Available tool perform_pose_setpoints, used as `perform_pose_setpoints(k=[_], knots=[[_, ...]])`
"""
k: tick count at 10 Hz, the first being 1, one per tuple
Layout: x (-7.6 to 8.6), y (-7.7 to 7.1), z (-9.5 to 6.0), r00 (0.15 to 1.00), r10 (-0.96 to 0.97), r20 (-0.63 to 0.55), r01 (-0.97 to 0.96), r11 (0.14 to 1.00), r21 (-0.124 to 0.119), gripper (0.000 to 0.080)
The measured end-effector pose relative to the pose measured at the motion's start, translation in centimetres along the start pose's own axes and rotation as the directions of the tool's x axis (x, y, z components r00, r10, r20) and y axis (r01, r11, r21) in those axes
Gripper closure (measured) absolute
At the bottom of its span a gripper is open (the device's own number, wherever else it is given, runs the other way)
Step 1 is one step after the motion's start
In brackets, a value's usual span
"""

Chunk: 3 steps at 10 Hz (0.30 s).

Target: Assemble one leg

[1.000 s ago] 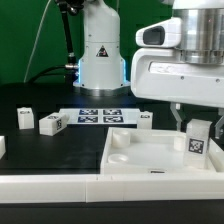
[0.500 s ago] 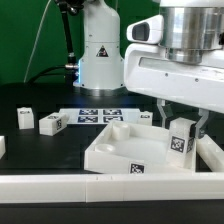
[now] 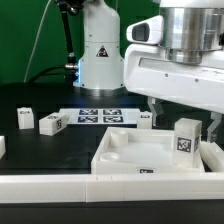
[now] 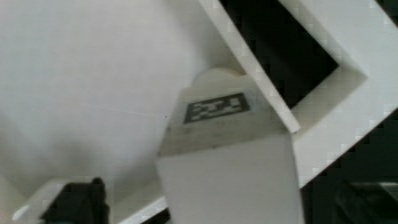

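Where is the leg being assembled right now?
The leg stands upright at the exterior view's right, in the large white tray-like piece, with the gripper just above it.

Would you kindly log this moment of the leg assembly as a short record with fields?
gripper: open, fingers either side of the leg, not pressing it
leg: upright in the tray's corner on the exterior view's right, tag facing the camera
tray: white, square, round corner sockets, at the table's front
loose blocks: and on the black table
marker board: flat, behind the tray
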State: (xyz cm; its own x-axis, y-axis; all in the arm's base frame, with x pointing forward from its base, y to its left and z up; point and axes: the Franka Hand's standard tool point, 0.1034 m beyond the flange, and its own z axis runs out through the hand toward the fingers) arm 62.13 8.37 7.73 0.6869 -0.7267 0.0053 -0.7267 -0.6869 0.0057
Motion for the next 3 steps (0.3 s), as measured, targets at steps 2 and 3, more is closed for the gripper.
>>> perform_pose_setpoints(k=[2, 3], knots=[[0.0, 0.0, 0.0, 1.0, 0.0, 0.0, 0.0, 1.0, 0.0, 0.0151], [0.0, 0.0, 0.0, 1.0, 0.0, 0.0, 0.0, 1.0, 0.0, 0.0151]])
